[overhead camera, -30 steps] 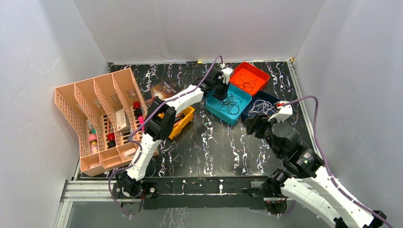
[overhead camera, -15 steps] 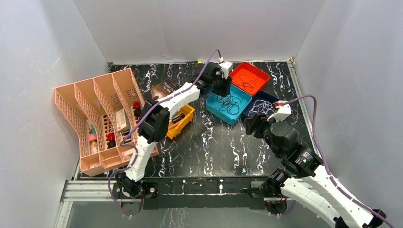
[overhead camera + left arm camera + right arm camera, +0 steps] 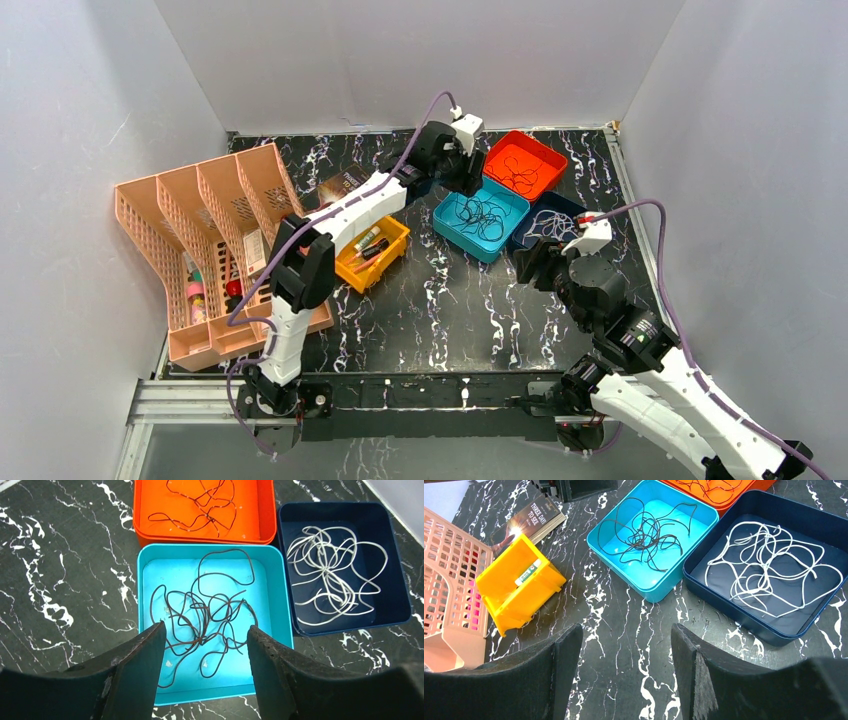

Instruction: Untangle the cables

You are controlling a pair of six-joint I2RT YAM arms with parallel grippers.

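One teal tray (image 3: 140, 585): dark cables (image 3: 200, 608); navy tray (image 3: 397, 555): pale cables (image 3: 325, 575); left end effector (image 3: 205, 628), right end effector (image 3: 625, 627) released.

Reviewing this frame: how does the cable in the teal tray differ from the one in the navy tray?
The dark cable in the teal tray is brown-black; the white cable in the navy tray is pale. The dark cable bunches into a tangle near its tray's middle; the white cable fans in wide loops over most of its tray's floor. Both are thin, curly and lie loose in a square tray.
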